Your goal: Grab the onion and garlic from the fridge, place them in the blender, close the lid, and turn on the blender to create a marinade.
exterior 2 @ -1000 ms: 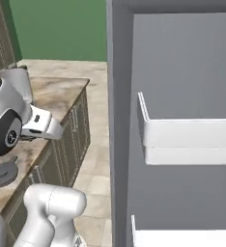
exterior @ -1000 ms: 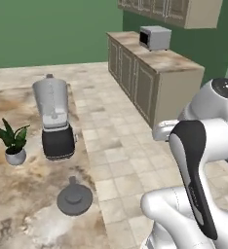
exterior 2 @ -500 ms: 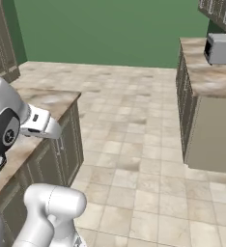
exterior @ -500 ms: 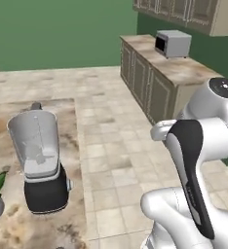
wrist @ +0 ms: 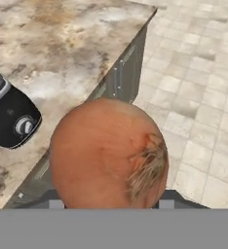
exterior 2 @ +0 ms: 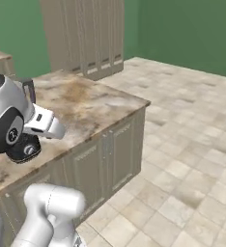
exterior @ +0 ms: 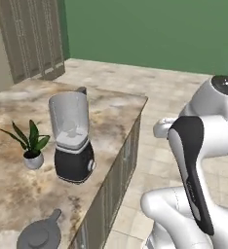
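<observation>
Base has swung round: the fridge is gone from view and the blender (exterior: 73, 140) now stands close ahead. Jaws pinch the onion (wrist: 108, 153). Drop-in looks next; lid (exterior: 39, 234) lies off.

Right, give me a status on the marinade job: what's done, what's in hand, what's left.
Done: the onion is out of the fridge and sits in the gripper at the counter beside the blender.
In hand: carrying the onion toward the jar, whose top is uncovered; the lid lies on the counter in front of it.
Left: drop the onion in, fetch the garlic, fit the lid, turn the knob.
</observation>
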{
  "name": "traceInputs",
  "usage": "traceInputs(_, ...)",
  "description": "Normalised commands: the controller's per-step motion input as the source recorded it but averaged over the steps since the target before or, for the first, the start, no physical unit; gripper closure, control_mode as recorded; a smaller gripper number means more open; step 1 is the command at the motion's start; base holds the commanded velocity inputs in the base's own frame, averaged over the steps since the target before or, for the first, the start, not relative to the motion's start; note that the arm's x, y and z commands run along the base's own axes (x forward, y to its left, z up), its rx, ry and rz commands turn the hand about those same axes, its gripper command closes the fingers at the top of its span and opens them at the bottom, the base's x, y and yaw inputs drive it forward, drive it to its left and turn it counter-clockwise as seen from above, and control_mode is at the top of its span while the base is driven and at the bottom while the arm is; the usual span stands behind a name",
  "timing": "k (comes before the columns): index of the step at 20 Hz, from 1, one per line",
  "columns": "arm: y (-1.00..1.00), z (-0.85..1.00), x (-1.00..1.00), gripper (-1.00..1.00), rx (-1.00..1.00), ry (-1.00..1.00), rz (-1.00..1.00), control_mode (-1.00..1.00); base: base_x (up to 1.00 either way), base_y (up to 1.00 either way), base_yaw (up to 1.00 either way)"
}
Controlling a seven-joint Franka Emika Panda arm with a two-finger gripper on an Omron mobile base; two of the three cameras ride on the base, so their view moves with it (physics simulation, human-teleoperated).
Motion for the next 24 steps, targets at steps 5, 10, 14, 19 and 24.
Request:
traceInputs(5, 0.0, 0.0, 0.0, 1.0, 0.0, 0.0, 0.0, 1.0, 0.0, 0.0, 1.0)
traceInputs(10, 0.0, 0.0, 0.0, 1.0, 0.0, 0.0, 0.0, 1.0, 0.0, -0.02, 1.0)
traceInputs(14, 0.0, 0.0, 0.0, 1.0, 0.0, 0.0, 0.0, 1.0, 0.06, -0.05, 0.99)
traceInputs(19, 0.0, 0.0, 0.0, 1.0, 0.0, 0.0, 0.0, 1.0, 0.08, -0.85, 0.55)
traceInputs(24, 0.0, 0.0, 0.0, 1.0, 0.0, 0.0, 0.0, 1.0, 0.04, -0.67, 0.2)
